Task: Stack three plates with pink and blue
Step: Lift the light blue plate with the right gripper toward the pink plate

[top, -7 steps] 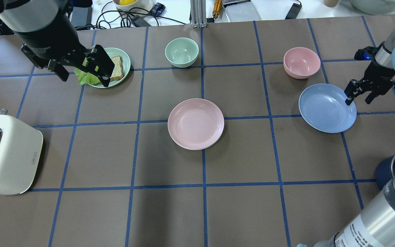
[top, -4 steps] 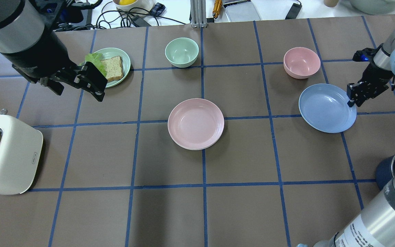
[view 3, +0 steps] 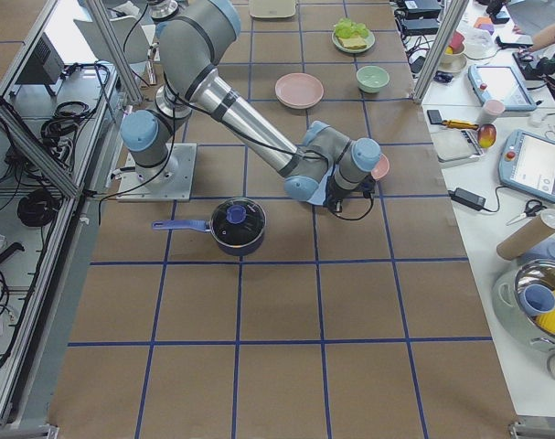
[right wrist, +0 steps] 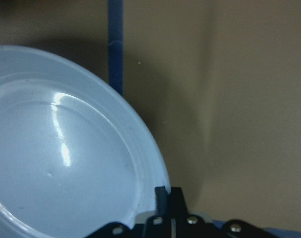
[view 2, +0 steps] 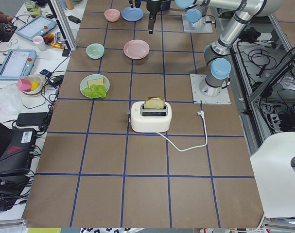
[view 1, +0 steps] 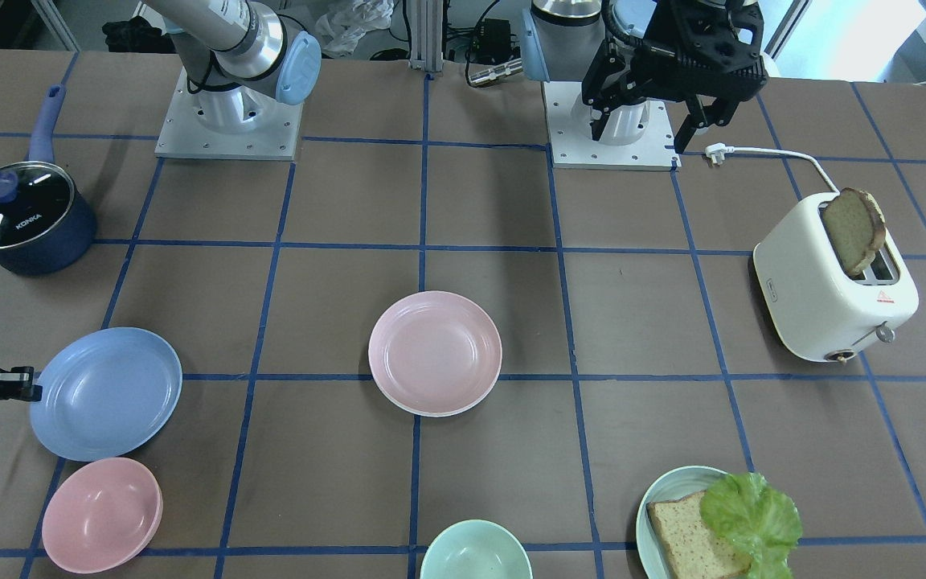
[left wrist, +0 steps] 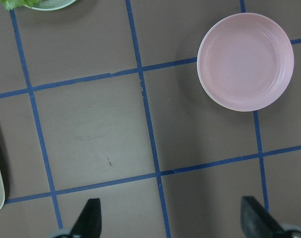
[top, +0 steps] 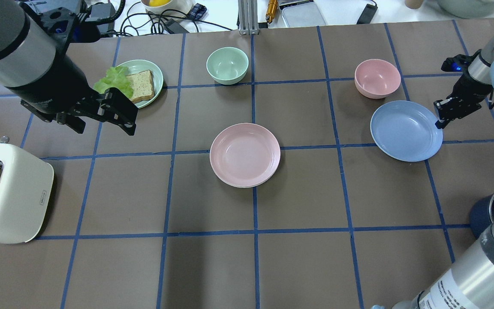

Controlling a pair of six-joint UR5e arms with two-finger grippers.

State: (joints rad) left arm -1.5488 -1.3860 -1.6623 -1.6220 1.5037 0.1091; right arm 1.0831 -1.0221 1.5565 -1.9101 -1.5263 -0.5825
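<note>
The pale pink plate (top: pixel 245 155) lies at the table's middle. It also shows in the left wrist view (left wrist: pixel 245 60). The light blue plate (top: pixel 405 131) lies to the right, next to the pink bowl. My right gripper (top: pixel 439 122) is shut on the blue plate's right rim; the right wrist view shows the closed fingers (right wrist: pixel 166 198) on the rim of the blue plate (right wrist: pixel 56 148). My left gripper (top: pixel 103 123) is open and empty, high over the table's left side, near the bread plate.
A cream toaster (top: pixel 9 193) with bread stands at the left front. A teal plate (top: pixel 152 71) holds bread and lettuce at the back left. A green bowl (top: pixel 227 65) and a pink bowl (top: pixel 377 78) stand at the back. A dark pot (view 1: pixel 21 213) sits near the right arm's base.
My right gripper has shut on the blue plate's rim, and the plate has shifted slightly left and away. My left gripper has moved back off the bread plate toward the robot.
</note>
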